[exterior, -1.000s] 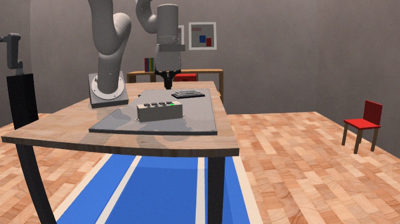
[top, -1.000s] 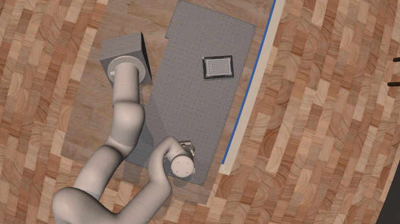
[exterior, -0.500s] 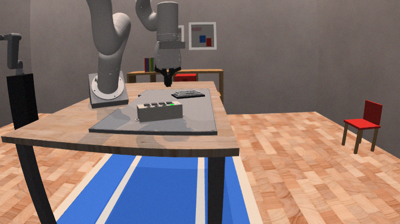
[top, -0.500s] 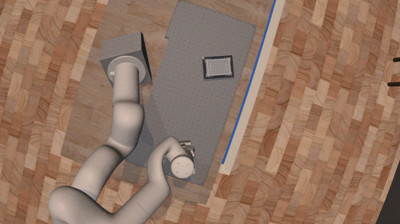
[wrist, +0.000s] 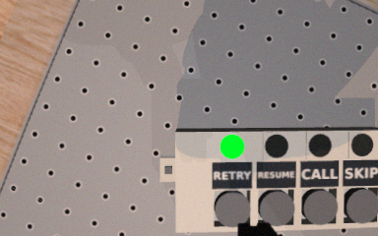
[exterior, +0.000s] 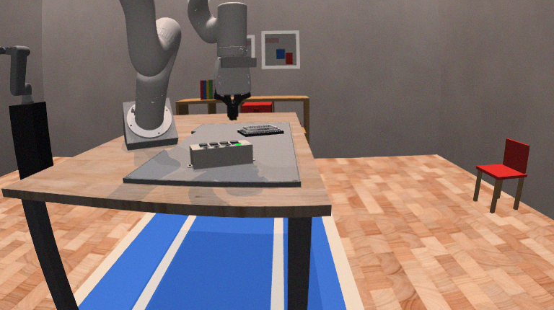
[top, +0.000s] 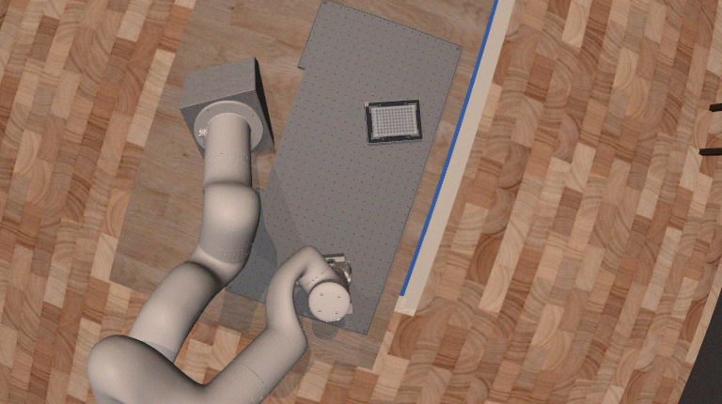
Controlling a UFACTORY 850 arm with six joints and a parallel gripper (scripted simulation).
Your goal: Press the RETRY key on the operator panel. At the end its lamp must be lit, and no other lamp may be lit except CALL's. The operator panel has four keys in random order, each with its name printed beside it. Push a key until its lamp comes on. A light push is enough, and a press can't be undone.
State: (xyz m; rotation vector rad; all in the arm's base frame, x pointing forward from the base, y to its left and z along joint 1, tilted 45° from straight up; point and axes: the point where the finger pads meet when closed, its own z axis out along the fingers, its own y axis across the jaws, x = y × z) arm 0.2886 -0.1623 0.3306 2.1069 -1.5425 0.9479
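The operator panel (wrist: 278, 182) is a beige box on the grey perforated plate; it also shows in the exterior view (exterior: 220, 153). Its keys read RETRY (wrist: 232, 207), RESUME (wrist: 276, 207), CALL (wrist: 320, 206) and SKIP (wrist: 362, 206) from left to right in the wrist view. The lamp above RETRY (wrist: 232, 147) glows green. The lamps above RESUME (wrist: 276, 146), CALL (wrist: 320, 146) and SKIP (wrist: 362, 145) are dark. My gripper (exterior: 232, 115) is shut and empty, hanging well above the panel. Its dark fingertips (wrist: 258, 229) show at the bottom edge of the wrist view. In the top view my wrist (top: 330, 296) hides the panel.
A black-framed well plate (top: 393, 120) lies further along the grey plate, also seen in the exterior view (exterior: 260, 130). The arm's base block (top: 226, 104) stands beside the plate. A black post with a camera arm (exterior: 25, 143) stands at the table's left.
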